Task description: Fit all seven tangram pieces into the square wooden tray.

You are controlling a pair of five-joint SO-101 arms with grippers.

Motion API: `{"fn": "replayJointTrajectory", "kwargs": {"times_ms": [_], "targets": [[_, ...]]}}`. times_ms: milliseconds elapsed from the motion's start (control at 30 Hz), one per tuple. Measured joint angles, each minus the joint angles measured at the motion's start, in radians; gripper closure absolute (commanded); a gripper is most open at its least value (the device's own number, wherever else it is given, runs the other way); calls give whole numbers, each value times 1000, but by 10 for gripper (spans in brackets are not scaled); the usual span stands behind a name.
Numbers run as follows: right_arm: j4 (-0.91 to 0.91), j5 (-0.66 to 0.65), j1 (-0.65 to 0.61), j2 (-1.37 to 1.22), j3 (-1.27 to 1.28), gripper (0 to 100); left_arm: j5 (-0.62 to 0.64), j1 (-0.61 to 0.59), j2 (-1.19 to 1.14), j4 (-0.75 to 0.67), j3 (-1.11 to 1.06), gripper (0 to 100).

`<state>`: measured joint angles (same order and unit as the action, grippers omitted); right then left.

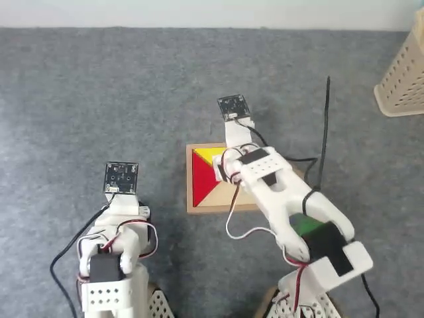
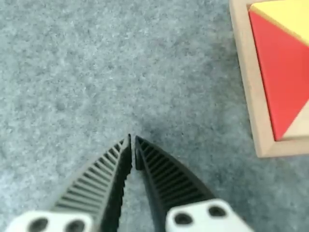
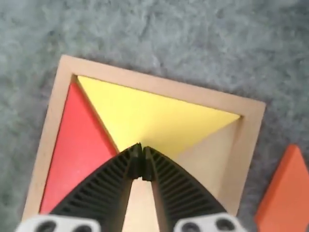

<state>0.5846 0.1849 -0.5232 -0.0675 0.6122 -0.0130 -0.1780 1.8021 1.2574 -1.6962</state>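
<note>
My right claw (image 3: 141, 153) is pinched shut and empty, its tips over the square wooden tray (image 3: 164, 88). Just ahead of them a large yellow triangle (image 3: 154, 118) and a red triangle (image 3: 77, 130) sit inside it. An orange wooden piece (image 3: 285, 193) lies on the grey desk (image 3: 145, 29) outside the rim. My left claw (image 2: 132, 140) is closed too, beside the tray.
</note>
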Motion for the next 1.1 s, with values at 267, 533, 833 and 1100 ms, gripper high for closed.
{"fn": "replayJointTrajectory", "kwargs": {"times_ms": [267, 533, 833, 1100], "targets": [[89, 0, 87, 77, -11, 992, 0, 0, 0, 0, 0, 988], [397, -103, 215, 465, -11, 989, 0, 0, 0, 0, 0, 988], [476, -264, 298, 338, 3, 812, 0, 2, 0, 0, 0, 988], [333, -281, 298, 120, 3, 826, 0, 0, 0, 0, 0, 988]]}}
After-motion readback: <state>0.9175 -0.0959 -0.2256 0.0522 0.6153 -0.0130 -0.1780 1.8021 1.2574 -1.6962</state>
